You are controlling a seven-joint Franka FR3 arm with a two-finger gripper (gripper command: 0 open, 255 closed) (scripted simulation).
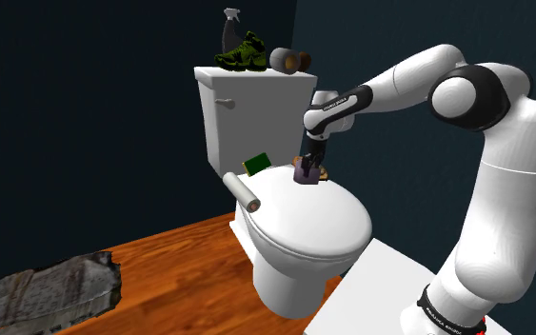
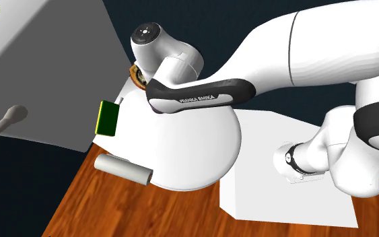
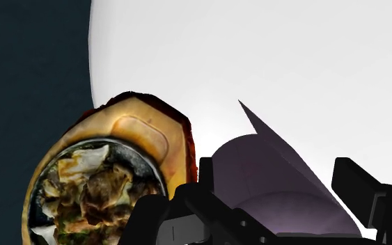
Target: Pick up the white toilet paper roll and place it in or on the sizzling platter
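Toilet paper roll point(image 3: 271, 191), drawn mauve-grey rather than white, with a loose pointed flap standing up from it. Between the two open black fingers of the end effector point(image 3: 276, 170), one finger to each side. Low down at the rear of the toilet lid point(image 1: 304, 224), just beside the sizzling platter point(image 3: 144, 131) and not on it. Cannot tell whether it rests on the lid or hangs just clear of it.

Platter: a brown wooden-looking board with a dark oval pan set into it. Heaped in the pan, browned and pale scraps of food point(image 3: 90, 191). Placed at the back edge of the lid, close to the tank point(image 1: 256, 114).

Also on the lid: a green sponge point(image 1: 256, 165) leaning near the tank, and a long pale roll point(image 1: 242, 190) lying across the rim on the shoulder view's left, partly overhanging.

On top of the tank: a spray bottle point(image 1: 230, 29), a green shoe point(image 1: 242, 52) and a grey roll with a brown core point(image 1: 289, 60) on its side. Grey flush lever point(image 1: 224, 100) on the tank's front.

Below, a reddish wooden floor point(image 1: 161, 257) with a grey mottled mat point(image 1: 47, 290) at the shoulder view's lower left. Dark blue-green walls point(image 1: 85, 114) behind. White box stand point(image 1: 380, 285) next to the bowl.
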